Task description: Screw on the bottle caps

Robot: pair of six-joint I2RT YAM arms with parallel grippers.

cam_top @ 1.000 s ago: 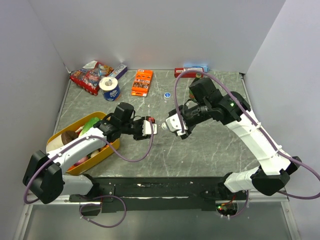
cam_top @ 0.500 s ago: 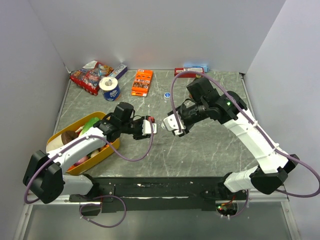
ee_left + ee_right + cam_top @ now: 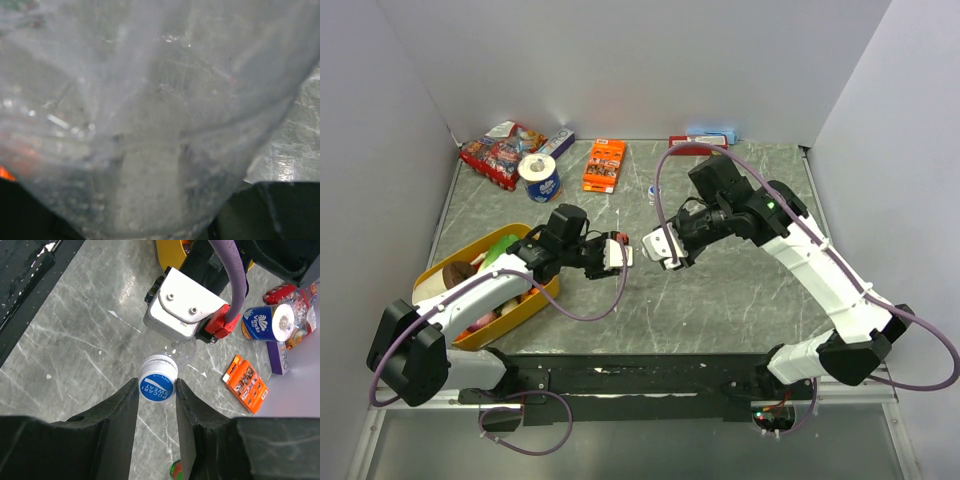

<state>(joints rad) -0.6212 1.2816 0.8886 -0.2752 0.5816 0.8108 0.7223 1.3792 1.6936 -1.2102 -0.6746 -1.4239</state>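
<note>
My left gripper (image 3: 626, 254) is shut on a tiny clear bottle (image 3: 172, 347) and holds it sideways above the table, neck pointing right. The bottle's wall (image 3: 150, 125) fills the left wrist view and hides the fingers. My right gripper (image 3: 157, 392) is shut on a blue and white bottle cap (image 3: 157, 385) that sits on the bottle's neck, one finger on each side. In the top view the right gripper (image 3: 650, 247) meets the left one at mid-table. A second small bottle with a blue cap (image 3: 652, 189) stands further back.
A yellow basket (image 3: 542, 298) of items sits at the left under the left arm. A blue and white roll (image 3: 539, 177), a red snack bag (image 3: 500, 152), an orange pack (image 3: 605, 165) and boxes (image 3: 705, 140) line the back. A small green and red object (image 3: 175, 469) lies below the right fingers.
The right gripper has closed on the cap on the bottle's neck. The left arm has stayed in place.
</note>
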